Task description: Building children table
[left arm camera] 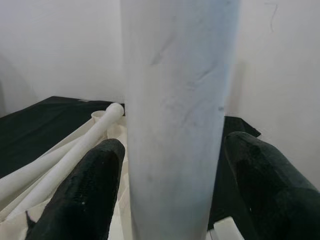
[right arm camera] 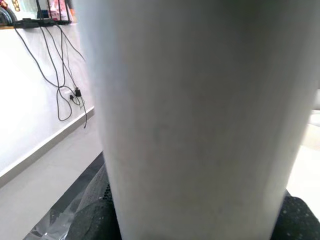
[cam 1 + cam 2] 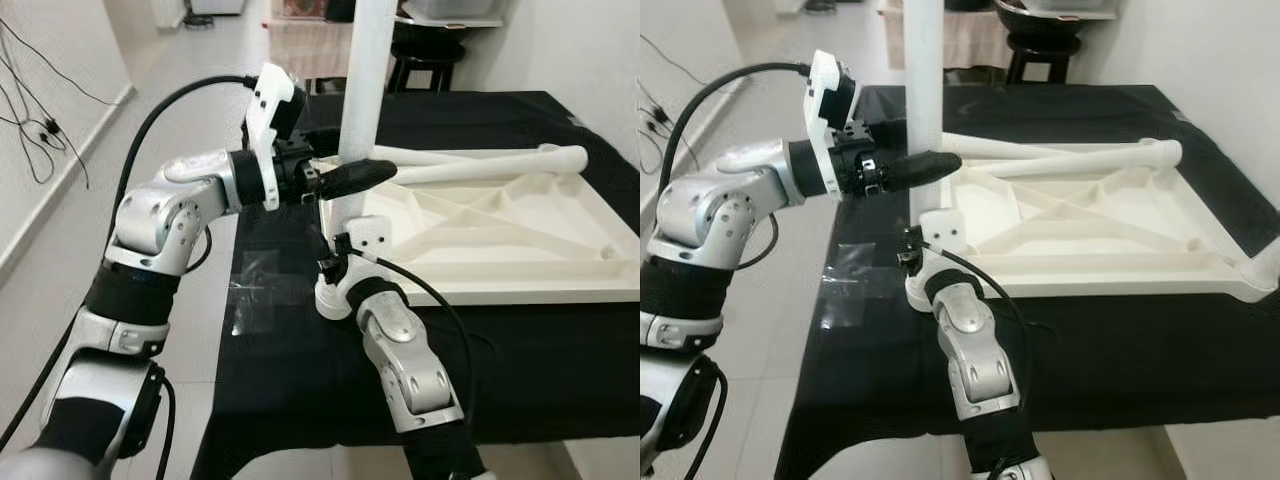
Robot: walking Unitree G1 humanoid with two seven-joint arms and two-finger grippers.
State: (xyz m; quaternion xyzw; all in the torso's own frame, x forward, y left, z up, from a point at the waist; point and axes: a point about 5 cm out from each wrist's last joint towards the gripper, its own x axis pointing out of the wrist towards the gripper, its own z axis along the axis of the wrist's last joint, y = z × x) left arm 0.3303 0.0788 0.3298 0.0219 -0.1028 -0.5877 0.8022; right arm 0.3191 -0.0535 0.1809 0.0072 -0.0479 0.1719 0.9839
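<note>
An inverted white children's table top (image 3: 520, 235) is being supported, ribbed underside up, on a tabletop covered in black cloth (image 3: 300, 340). At its corner toward 9 o'clock, a white table leg (image 3: 365, 80) is being held upright. The left tool (image 3: 365, 177) is being presented to this leg from 9 o'clock at mid height; in the left wrist view its two black fingers (image 1: 87, 192) are being held on either side of the leg (image 1: 175, 115), narrowly apart from it, and contact cannot be confirmed. The right tool (image 3: 335, 262) is being applied low at the base of the leg, from 6 o'clock; whether its fingers are closed cannot be told. Two further white legs (image 3: 480, 160) are resting on the table top, lying toward 3 o'clock.
</note>
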